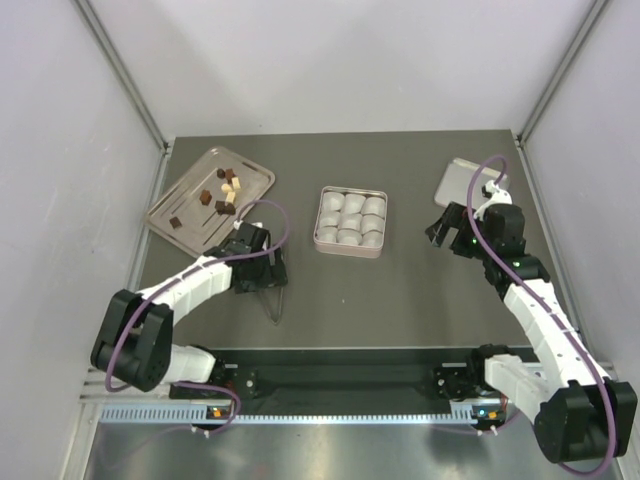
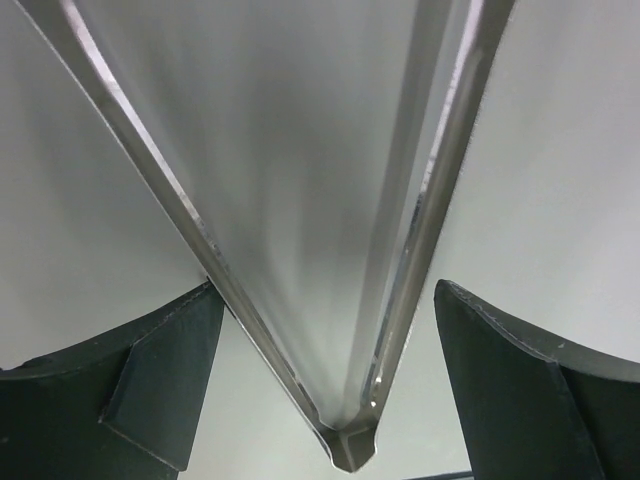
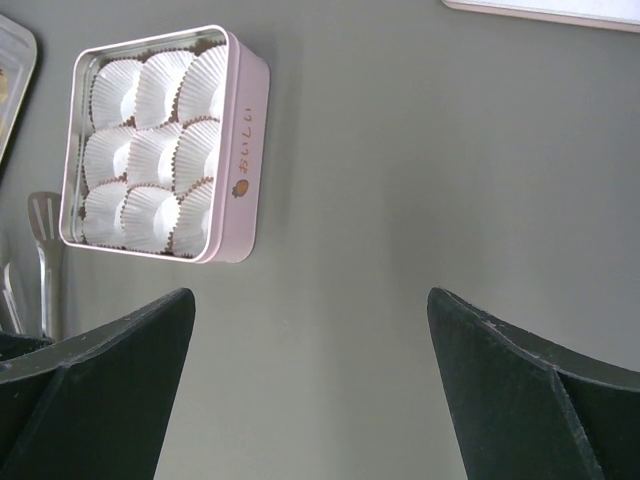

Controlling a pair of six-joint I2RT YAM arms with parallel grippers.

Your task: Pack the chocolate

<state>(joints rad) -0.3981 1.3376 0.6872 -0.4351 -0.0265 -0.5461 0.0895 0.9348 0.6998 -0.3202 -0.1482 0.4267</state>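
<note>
The chocolate (image 1: 222,192) is several small dark, brown and cream pieces on a silver tray (image 1: 255,178) at the back left. The pink square tin (image 1: 350,250) of white paper cups stands mid-table and also shows in the right wrist view (image 3: 240,150). My left gripper (image 1: 255,268) is just in front of the tray. In the left wrist view its fingers are open on either side of metal tongs (image 2: 350,450), with the hinge at the bottom of the picture. My right gripper (image 1: 440,232) is open and empty right of the tin; it also shows in the right wrist view (image 3: 310,300).
The tin's flat lid (image 1: 465,180) lies at the back right, by the right arm. A tong tip (image 3: 42,215) shows left of the tin in the right wrist view. White walls and metal posts enclose the table on three sides.
</note>
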